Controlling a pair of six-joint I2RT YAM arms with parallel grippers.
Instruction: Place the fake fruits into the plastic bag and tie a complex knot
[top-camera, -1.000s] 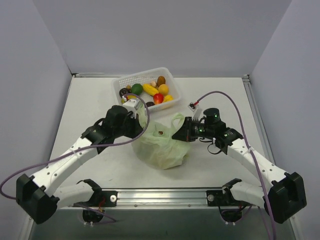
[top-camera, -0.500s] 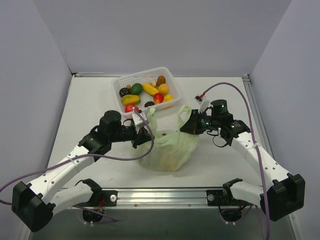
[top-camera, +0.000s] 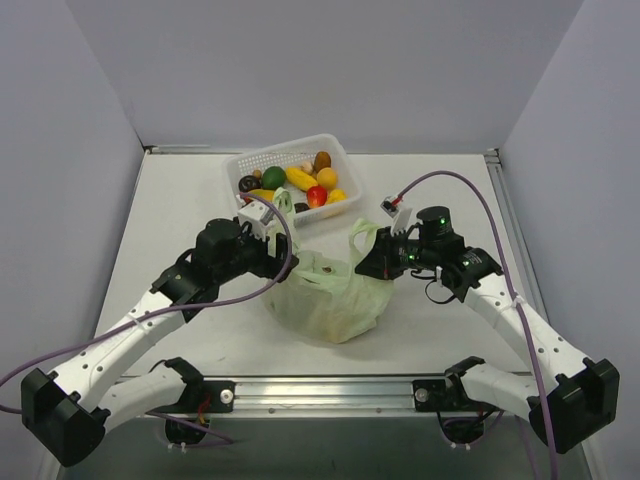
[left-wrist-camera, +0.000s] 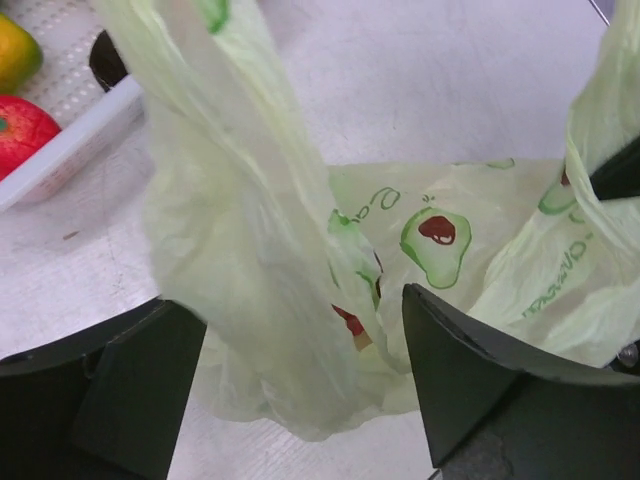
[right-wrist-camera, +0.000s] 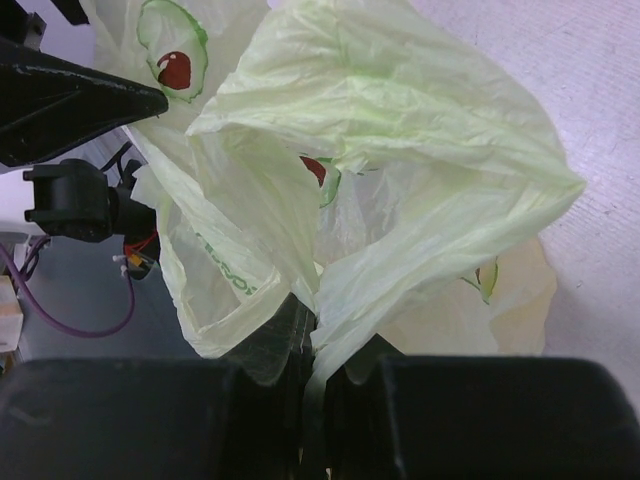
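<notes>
- The white table (top-camera: 180, 200) carries everything. The thin, crinkly pale-green plastic bag with avocado prints (top-camera: 325, 300) sits on it near the middle, between the two arms and just near of the basket.
- A moment ago the bag was pulled taut between both arms. Now its left side has gone slack and the body slumps wider on the table.
- Its long axis runs left to right along the line between the grippers. The mouth faces up and the handles rise above the body.
- The white perforated plastic basket (top-camera: 335, 150) stands at the far side, close behind the left arm's tip.
- The left gripper (left-wrist-camera: 305, 350) has just let go. Its jaws stand wide apart, and the bag's left handle loop (left-wrist-camera: 220, 150) hangs loose between them, pinched by neither.
- The right gripper (right-wrist-camera: 318, 360) stays clenched on the bag's right handle, holding that side up.
- The small glossy fake fruits in yellow, orange, green and red (top-camera: 300, 182) lie in the basket. I can make out none for certain in the bag.
- As I read it, the left arm is now free to fetch fruit while the right keeps the mouth raised, though a one-sided hold may let the opening sag shut.
</notes>
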